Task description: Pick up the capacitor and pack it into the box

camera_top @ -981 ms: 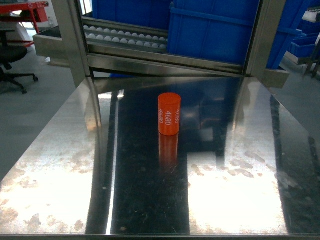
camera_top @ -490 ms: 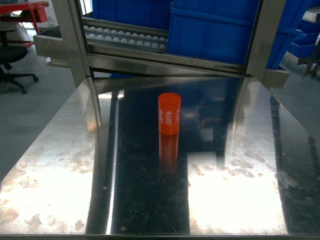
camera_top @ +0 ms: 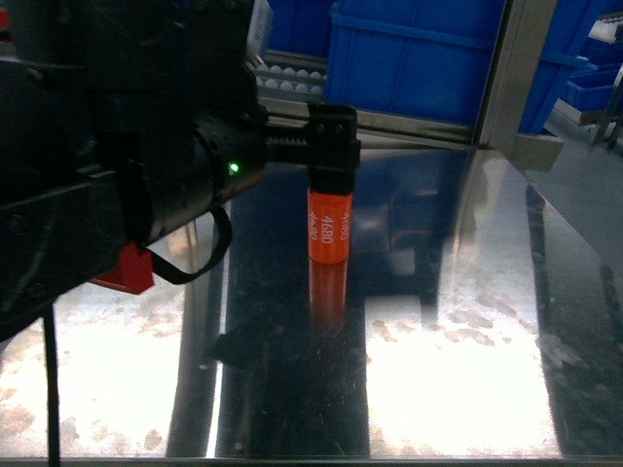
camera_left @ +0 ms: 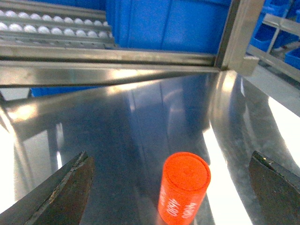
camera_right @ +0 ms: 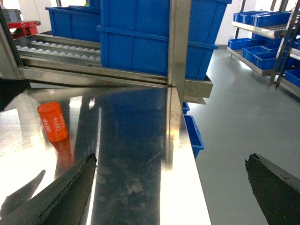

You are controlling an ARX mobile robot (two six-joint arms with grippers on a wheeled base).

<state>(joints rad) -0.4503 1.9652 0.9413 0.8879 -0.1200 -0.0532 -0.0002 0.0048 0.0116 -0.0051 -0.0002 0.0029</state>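
The capacitor (camera_top: 328, 229) is an orange cylinder with white "4680" print, standing upright mid-table. My left arm fills the left of the head view, and its gripper (camera_top: 292, 156) hangs just above and in front of the capacitor, one dark finger (camera_top: 333, 146) covering its top edge. In the left wrist view that gripper (camera_left: 168, 155) is open wide, with the capacitor (camera_left: 183, 190) between the two fingers, nearer the right one and touching neither. My right gripper (camera_right: 171, 158) is open and empty over the table's right edge, the capacitor (camera_right: 53, 122) far to its left. The box is out of view.
The steel table (camera_top: 467, 370) is shiny and smudged. Behind it a steel frame (camera_top: 501, 78) carries a roller conveyor (camera_left: 47, 30) and large blue bins (camera_top: 419, 58). Off the right edge lies grey floor (camera_right: 234, 117) with more blue bins on shelves (camera_right: 262, 28).
My left arm has swung into the head view from the left and now hangs over the capacitor. The capacitor itself has not moved.
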